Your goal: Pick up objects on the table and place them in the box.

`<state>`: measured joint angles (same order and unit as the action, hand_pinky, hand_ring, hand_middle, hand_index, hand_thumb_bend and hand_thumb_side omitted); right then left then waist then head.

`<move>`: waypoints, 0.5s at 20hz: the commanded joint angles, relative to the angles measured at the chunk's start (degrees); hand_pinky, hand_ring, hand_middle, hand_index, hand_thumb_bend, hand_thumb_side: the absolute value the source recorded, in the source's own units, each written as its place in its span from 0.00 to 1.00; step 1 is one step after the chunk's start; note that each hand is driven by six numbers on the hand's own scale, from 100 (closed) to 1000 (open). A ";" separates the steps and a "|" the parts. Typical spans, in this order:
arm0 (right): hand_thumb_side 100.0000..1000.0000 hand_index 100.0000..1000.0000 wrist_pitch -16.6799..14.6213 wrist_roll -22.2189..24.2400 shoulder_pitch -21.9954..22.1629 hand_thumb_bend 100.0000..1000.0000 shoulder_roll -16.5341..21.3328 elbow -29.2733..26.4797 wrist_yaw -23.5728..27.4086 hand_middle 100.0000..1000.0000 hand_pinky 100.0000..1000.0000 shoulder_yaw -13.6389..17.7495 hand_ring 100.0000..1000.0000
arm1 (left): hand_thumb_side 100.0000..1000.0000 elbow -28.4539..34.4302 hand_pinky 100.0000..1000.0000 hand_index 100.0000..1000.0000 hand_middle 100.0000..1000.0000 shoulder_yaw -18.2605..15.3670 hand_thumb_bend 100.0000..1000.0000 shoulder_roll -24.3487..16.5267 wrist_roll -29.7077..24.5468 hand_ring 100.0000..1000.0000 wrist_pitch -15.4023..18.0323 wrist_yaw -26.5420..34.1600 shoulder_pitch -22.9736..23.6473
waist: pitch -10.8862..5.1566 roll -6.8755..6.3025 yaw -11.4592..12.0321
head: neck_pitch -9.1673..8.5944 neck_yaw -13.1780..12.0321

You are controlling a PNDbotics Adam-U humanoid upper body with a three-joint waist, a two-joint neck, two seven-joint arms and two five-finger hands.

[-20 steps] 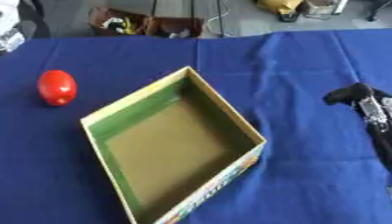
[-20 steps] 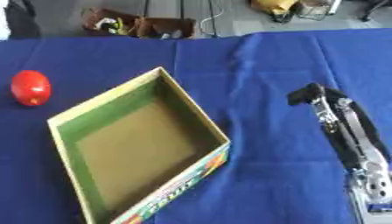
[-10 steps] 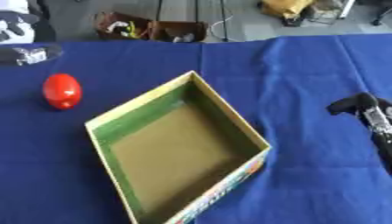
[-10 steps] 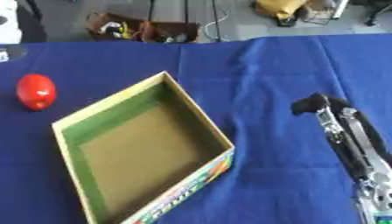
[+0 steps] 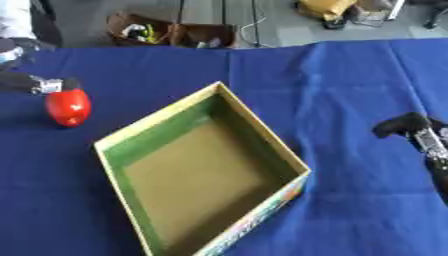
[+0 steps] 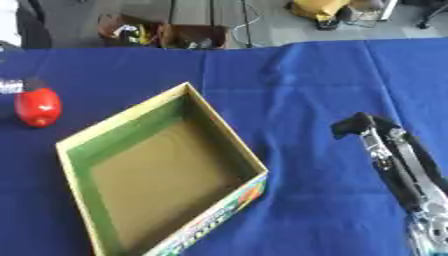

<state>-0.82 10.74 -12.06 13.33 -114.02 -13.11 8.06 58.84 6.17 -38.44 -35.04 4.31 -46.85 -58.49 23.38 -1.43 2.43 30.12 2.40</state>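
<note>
A red rounded object (image 5: 68, 107) lies on the blue cloth at the far left. My left hand (image 5: 35, 83), black with a silver band, comes in from the left edge and its tip is right at the top of the red object; too little of it shows to tell its state. The open cardboard box (image 5: 262, 140), green inside with a brown floor, stands askew in the middle with nothing in it. My right hand (image 6: 357, 125) hovers over the cloth to the right of the box, fingers relaxed, holding nothing.
The blue cloth (image 5: 350, 75) covers the whole table. Beyond the far edge, on the floor, are a brown crate with clutter (image 5: 171, 34) and a yellow bag (image 5: 324, 9). A person's sleeve (image 5: 17, 20) shows at the top left.
My left hand has come into view from the left and reached the top of the red object. My right hand has stayed about where it was. The camera has tilted slightly.
</note>
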 commanded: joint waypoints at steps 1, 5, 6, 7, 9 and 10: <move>0.96 0.60 -0.13 0.29 -0.27 0.00 0.88 -0.57 -0.85 0.46 0.84 -0.07 0.65 | 0.84 -0.89 0.78 1.00 1.00 -1.04 0.65 -1.25 -1.54 0.88 1.21 0.10 -1.25 | -0.79 0.06 -0.07 | -0.98 -0.35; 0.96 0.59 -0.25 0.44 -0.39 0.00 0.72 -0.57 -1.14 0.46 0.84 -0.12 0.65 | 0.83 -1.95 0.73 1.00 0.98 -1.76 0.66 -0.87 -0.99 0.85 1.41 0.46 -1.21 | -0.10 0.39 -0.24 | -1.61 -0.74; 0.96 0.59 -0.27 0.49 -0.42 0.00 0.68 -0.57 -1.19 0.46 0.84 -0.15 0.65 | 0.83 -2.39 0.72 1.00 0.98 -1.83 0.66 -0.79 -0.89 0.84 1.32 0.51 -1.21 | 0.07 0.45 -0.29 | -1.79 -0.89; 0.96 0.59 -0.29 0.57 -0.42 0.00 0.64 -0.57 -1.25 0.46 0.84 -0.19 0.65 | 0.83 -2.73 0.70 1.00 0.97 -1.87 0.66 -0.72 -0.84 0.83 1.28 0.52 -1.22 | 0.21 0.50 -0.35 | -1.96 -1.04; 0.97 0.59 -0.31 0.72 -0.41 0.00 0.57 -0.57 -1.38 0.46 0.84 -0.27 0.65 | 0.82 -3.27 0.64 1.00 0.94 -2.16 0.67 -0.61 -0.49 0.79 1.20 0.57 -1.31 | 0.47 0.57 -0.46 | -2.31 -1.39; 0.97 0.59 -0.31 0.78 -0.42 0.00 0.55 -0.57 -1.44 0.45 0.84 -0.30 0.65 | 0.81 -3.57 0.62 1.00 0.93 -2.34 0.66 -0.57 -0.23 0.78 1.08 0.57 -1.39 | 0.58 0.59 -0.50 | -2.47 -1.51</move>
<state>-1.00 11.30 -12.10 13.33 -114.02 -14.11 7.75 55.12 4.81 -37.73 -35.71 5.45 -46.46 -58.53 25.13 -0.80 1.90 28.51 1.19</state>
